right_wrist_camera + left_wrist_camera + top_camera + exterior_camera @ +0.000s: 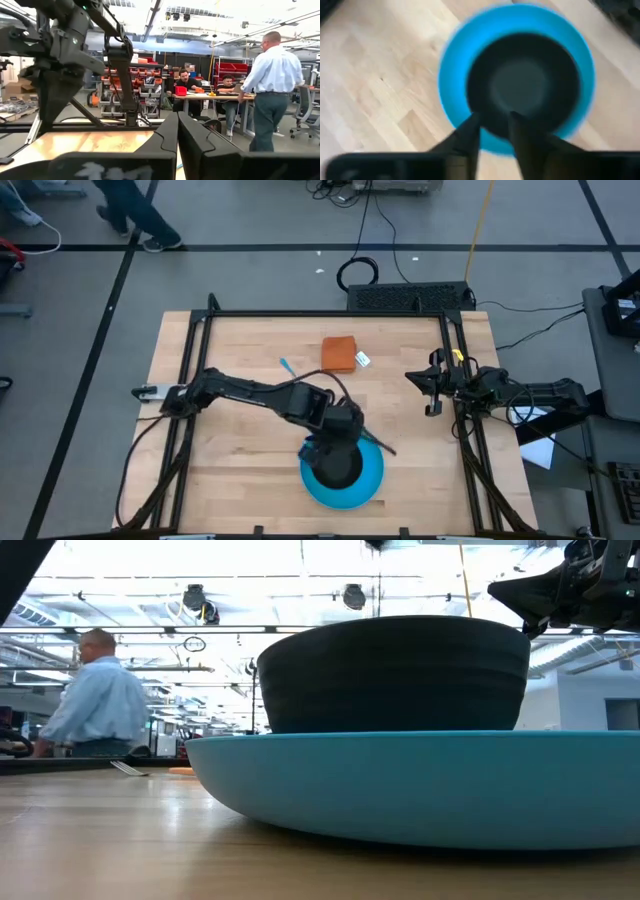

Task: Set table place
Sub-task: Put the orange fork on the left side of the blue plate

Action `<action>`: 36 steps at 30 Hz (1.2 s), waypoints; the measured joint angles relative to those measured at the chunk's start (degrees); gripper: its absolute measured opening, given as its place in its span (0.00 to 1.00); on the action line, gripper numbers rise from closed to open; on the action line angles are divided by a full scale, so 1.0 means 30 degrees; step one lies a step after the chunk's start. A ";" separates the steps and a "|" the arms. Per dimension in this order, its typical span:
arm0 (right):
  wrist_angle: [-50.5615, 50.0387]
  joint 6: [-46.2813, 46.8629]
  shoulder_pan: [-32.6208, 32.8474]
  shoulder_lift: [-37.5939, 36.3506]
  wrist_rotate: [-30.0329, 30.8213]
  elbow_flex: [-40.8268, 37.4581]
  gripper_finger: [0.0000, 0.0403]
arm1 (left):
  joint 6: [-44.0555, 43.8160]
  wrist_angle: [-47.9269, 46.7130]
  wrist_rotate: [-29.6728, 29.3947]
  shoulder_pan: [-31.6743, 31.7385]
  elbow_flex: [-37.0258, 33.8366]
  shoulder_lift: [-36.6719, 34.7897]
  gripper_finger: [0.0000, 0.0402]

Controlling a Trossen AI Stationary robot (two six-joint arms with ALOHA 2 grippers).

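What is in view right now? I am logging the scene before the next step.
table: one, light wood with a black frame, under both arms
plate: one, bright blue, near the table's front edge
bowl: one, black, standing on the plate
cloth: one, orange with a white tag, folded, toward the table's back
blue-handled utensil: one, lying left of the cloth
people: three in the room behind, one standing and two seated at a desk
left claw: one, dark, fingers slightly apart over the bowl's rim
right claw: one, dark, fingers together, at the table's right edge
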 joint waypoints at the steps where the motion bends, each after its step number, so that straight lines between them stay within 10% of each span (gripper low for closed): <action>1: -0.0079 0.0000 -0.0002 -0.0002 -0.0002 0.0000 0.00 | 0.0645 -0.0604 -0.0129 -0.0137 -0.0355 -0.0436 0.18; 7: -0.0565 -0.0011 -0.0007 0.0000 -0.0007 -0.0004 0.00 | 0.0150 -0.4988 -0.0617 -0.0403 -0.0387 -0.2228 0.03; 24: -0.0398 -0.0364 -0.0006 0.0095 -0.0058 -0.0006 0.00 | -0.6275 0.0157 -0.7270 -0.0521 -0.0686 -0.9840 0.01; 36: -0.0390 -0.0160 -0.0007 0.0095 -0.0070 0.0000 0.00 | -0.7434 0.7742 -1.1191 -0.1219 -1.0438 -1.6226 0.00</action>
